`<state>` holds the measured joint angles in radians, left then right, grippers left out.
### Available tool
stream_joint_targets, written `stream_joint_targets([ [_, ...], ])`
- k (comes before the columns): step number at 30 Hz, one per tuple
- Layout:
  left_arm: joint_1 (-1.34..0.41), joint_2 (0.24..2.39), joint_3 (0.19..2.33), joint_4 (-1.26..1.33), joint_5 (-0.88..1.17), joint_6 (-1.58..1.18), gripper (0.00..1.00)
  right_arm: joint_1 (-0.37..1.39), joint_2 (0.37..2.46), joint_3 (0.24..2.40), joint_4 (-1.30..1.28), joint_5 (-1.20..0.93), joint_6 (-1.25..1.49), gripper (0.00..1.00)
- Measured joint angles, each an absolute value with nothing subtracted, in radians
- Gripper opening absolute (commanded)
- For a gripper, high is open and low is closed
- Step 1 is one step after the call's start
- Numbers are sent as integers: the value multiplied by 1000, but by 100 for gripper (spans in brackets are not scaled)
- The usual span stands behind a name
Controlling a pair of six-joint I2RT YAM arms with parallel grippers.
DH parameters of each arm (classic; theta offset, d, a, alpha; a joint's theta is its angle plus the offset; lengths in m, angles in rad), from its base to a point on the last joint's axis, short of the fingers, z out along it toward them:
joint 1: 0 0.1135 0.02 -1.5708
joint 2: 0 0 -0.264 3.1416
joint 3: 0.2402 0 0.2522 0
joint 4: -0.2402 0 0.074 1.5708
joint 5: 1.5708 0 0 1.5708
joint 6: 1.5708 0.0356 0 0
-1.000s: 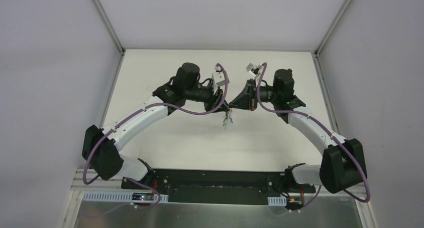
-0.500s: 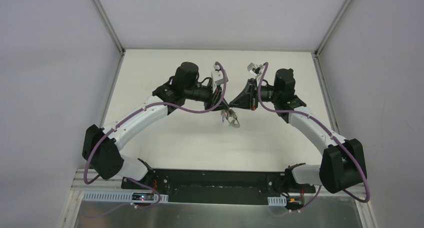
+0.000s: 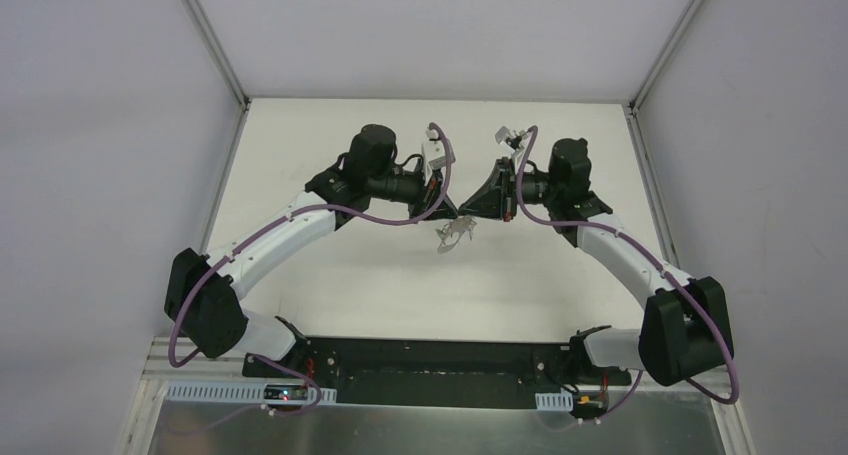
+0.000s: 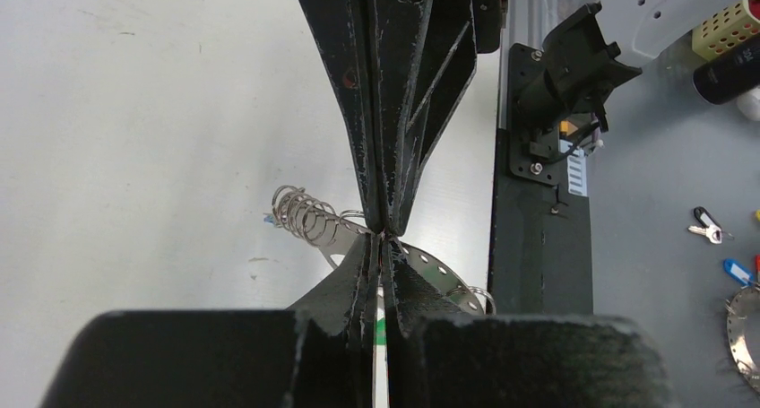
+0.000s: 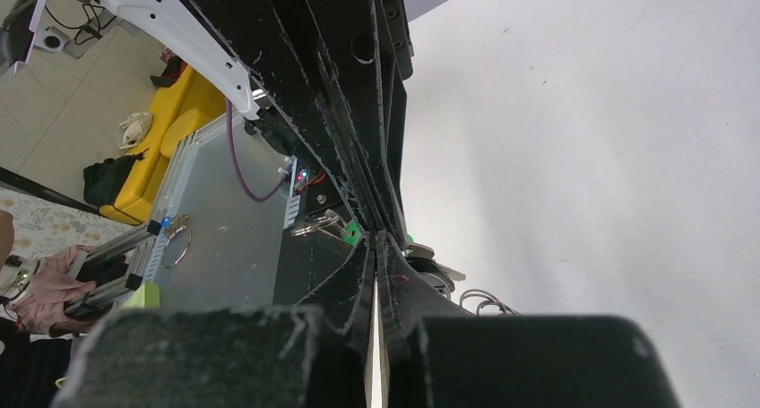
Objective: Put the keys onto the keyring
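Observation:
Above the middle of the table my two grippers meet tip to tip, with the keyring (image 3: pixel 452 235) hanging just under them. In the left wrist view the keyring (image 4: pixel 430 269) shows as a curved silver strip with holes, with a coil of rings (image 4: pixel 300 215) at its left end. My right gripper (image 5: pixel 375 236) is shut on that strip. My left gripper (image 4: pixel 381 238) is shut too, and a green key head (image 5: pixel 354 233) peeks out on both sides of the right one's tips. Other silver keys (image 5: pixel 435 266) hang behind, partly hidden.
The black mounting rail (image 4: pixel 538 229) runs along the table's near edge. Beyond it, off the table, lie a loose key (image 4: pixel 708 229), a blue tag (image 4: pixel 735 270) and a ring (image 4: pixel 742 327). White walls close the table on three sides.
My left gripper has closed at the right gripper's tips. The bunch, which dangled straight down before, has swung and now hangs flatter and closer under the tips. Both arms stayed nearly in place.

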<state>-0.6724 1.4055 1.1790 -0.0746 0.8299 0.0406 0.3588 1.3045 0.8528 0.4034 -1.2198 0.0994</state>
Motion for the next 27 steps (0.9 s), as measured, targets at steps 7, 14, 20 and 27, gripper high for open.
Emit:
stream_joint_targets([
  [7,-673,1404,1224,-213,802,135,0,347,1296,853,323,-1195,12,44],
  [14,-694,1362,1290,-453,694,334,0,341,1285,876,157,-1164,-153,56],
  [20,-716,1361,1388,-614,646,417,0,384,1286,923,80,-1156,-238,55],
  [27,-721,1374,1409,-644,646,404,0,451,1311,964,44,-1156,-276,52],
])
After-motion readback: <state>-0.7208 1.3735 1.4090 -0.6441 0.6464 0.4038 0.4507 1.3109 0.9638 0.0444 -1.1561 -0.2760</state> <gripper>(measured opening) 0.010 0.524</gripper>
